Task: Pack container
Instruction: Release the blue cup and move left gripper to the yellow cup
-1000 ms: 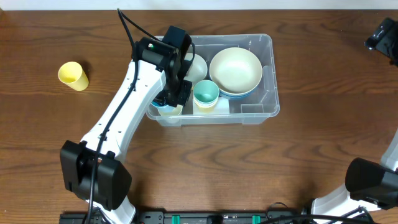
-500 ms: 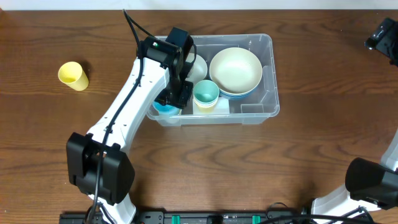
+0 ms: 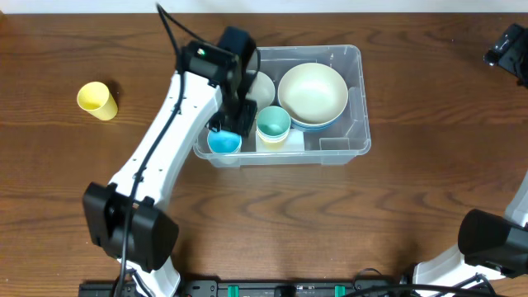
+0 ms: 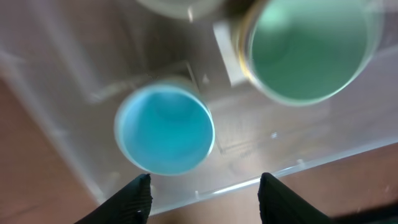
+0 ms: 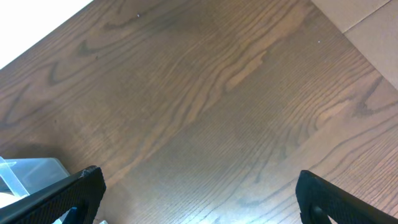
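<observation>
While left claw [image 4: 204, 184] and right claw [image 5: 199, 186] gape | container [image 3: 334, 145]: blue cup [image 3: 223, 142], teal cup [image 3: 273, 124], cream bowl [image 3: 312, 92]

On the brown wooden table [image 3: 330, 214], centre: large clear plastic rectangular container [image 3: 364, 107]. Inside, near-left corner: small blue plastic cup [image 3: 223, 142]; just right of it, teal plastic cup [image 3: 273, 122]; behind both, small white bowl [image 3: 264, 87]. Right half: wide cream bowl [image 3: 313, 91] nested in pale blue bowl [image 3: 318, 126]. Well apart to the left, on the table: yellow plastic cup [image 3: 97, 101].
</observation>
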Action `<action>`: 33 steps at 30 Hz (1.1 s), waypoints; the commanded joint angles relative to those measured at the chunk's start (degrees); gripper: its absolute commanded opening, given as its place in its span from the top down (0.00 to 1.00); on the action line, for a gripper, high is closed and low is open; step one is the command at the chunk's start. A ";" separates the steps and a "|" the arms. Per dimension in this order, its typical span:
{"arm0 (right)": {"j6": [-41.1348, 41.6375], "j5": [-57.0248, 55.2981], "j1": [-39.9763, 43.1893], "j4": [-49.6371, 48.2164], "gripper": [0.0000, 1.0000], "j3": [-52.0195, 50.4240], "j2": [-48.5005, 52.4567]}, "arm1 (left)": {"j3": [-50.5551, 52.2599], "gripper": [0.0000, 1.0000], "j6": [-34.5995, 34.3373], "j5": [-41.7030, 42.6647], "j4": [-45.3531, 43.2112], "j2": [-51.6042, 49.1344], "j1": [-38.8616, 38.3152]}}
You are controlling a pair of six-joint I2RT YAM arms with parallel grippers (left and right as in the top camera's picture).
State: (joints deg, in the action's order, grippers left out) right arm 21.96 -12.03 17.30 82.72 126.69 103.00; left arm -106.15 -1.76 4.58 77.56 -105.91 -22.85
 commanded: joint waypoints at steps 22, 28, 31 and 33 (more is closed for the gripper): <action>0.74 -0.37 0.26 0.07 0.01 0.66 -1.09 | -8.52 0.14 -3.17 -6.03 -13.60 -4.72 38.05; 0.74 -0.37 0.26 0.07 0.01 0.66 -1.09 | -8.52 0.14 1.44 -6.60 -17.53 -11.54 38.07; 0.74 -0.37 0.26 0.07 0.01 0.66 -1.09 | -8.52 0.14 3.19 -6.62 -19.96 -14.34 38.16; 0.74 -0.37 0.26 0.07 0.01 0.66 -1.09 | -8.52 0.13 5.16 -6.60 -21.75 -16.11 38.16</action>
State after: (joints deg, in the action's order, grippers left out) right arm 21.96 -12.03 17.30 82.70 126.69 103.00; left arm -114.78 -0.62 -1.87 56.88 -120.31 15.16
